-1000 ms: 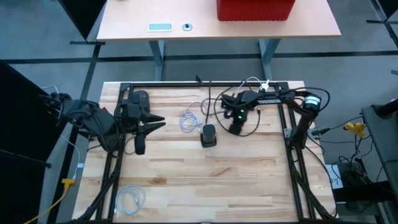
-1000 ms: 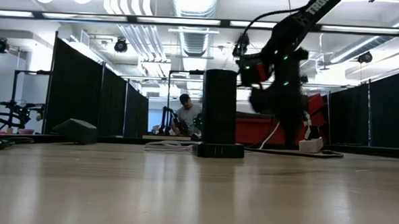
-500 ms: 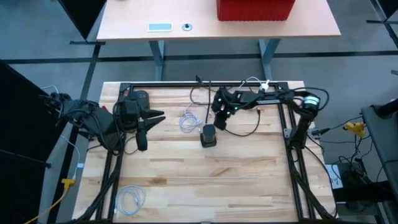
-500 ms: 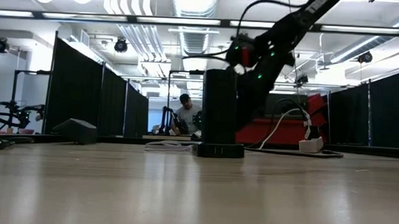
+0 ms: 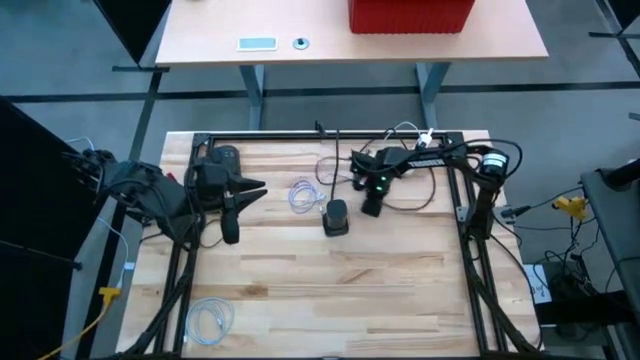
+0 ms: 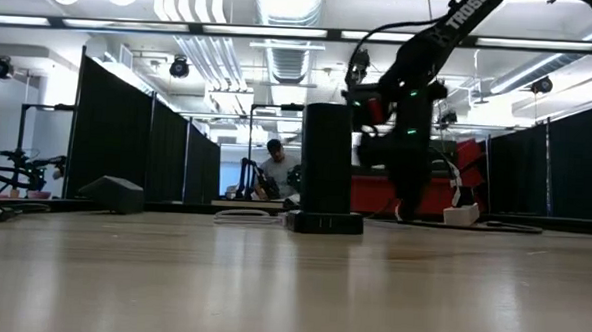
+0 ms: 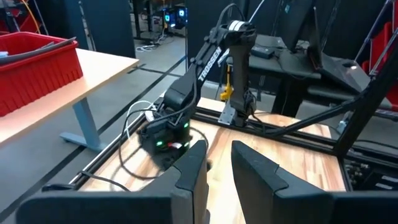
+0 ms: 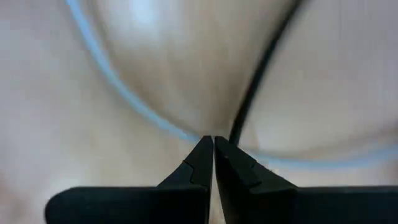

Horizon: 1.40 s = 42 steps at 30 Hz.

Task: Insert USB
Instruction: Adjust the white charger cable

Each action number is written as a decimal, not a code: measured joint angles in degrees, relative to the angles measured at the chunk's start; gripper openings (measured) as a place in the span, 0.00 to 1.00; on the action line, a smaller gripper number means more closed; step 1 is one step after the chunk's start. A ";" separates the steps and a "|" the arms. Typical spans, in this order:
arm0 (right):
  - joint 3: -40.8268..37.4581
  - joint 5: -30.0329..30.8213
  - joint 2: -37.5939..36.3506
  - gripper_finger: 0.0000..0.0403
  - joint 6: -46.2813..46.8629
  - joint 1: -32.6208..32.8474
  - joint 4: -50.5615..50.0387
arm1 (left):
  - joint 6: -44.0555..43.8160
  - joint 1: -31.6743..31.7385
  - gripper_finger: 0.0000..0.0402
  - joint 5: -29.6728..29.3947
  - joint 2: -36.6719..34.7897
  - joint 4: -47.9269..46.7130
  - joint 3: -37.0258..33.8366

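My left gripper (image 5: 228, 232) waits left of the black charging tower (image 5: 335, 217), fingers narrowly parted, empty. A white coiled cable (image 5: 303, 194) lies just left of the tower. My right gripper (image 5: 368, 208) hovers just right, pinched shut on a black cable (image 8: 258, 81).

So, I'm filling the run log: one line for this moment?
right gripper: shut, right of hub | left gripper: waiting at left, empty | black hub: upright mid-table | white cable: coiled beside hub

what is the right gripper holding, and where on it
The right gripper has its fingers pinched shut on a black cable, apparently near its end; the plug itself cannot be seen. The left gripper holds nothing.
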 joint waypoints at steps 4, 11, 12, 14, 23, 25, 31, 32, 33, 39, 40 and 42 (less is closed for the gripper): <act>-2.10 -0.90 -5.64 0.00 1.32 -0.01 -1.31 | -0.03 0.00 0.16 0.00 0.45 -0.38 -0.06; -5.77 -2.48 -15.52 0.00 3.63 -0.02 -3.61 | -0.09 0.00 0.16 0.00 1.24 -1.05 -0.17; -6.30 -2.71 -16.93 0.00 3.96 -0.02 -3.94 | -0.10 0.00 0.16 0.00 1.36 -1.15 -0.19; -8.17 -2.88 -17.85 0.00 5.25 -0.02 1.06 | 0.13 0.00 0.16 -0.14 1.43 -0.57 -0.20; -13.84 -0.49 -7.39 0.00 8.35 1.62 13.06 | 0.20 -0.02 0.16 0.24 0.23 4.72 -0.20; -14.08 0.39 -5.95 0.00 8.76 2.43 12.01 | -0.44 -0.18 0.16 1.02 0.07 4.42 -0.20; -14.56 0.86 -10.99 0.00 11.50 6.36 3.28 | -3.28 -0.56 0.16 3.88 -0.24 2.17 -0.20; -14.70 0.84 -12.30 0.00 12.06 6.99 1.94 | -3.83 -0.63 0.16 4.12 -0.30 1.59 -0.20; -14.83 0.81 -13.62 0.00 12.62 7.61 0.59 | -4.37 -0.71 0.16 4.37 -0.37 1.01 -0.20; -15.64 0.67 -21.52 0.00 15.97 11.37 -7.51 | -7.63 -1.15 0.16 5.86 -0.77 -2.48 -0.20; -15.78 0.65 -22.84 0.00 16.53 12.00 -8.86 | -8.17 -1.22 0.16 6.11 -0.83 -3.06 -0.20; -16.05 0.60 -25.48 0.00 17.65 13.25 -11.56 | -9.26 -1.37 0.16 6.60 -0.97 -4.22 -0.20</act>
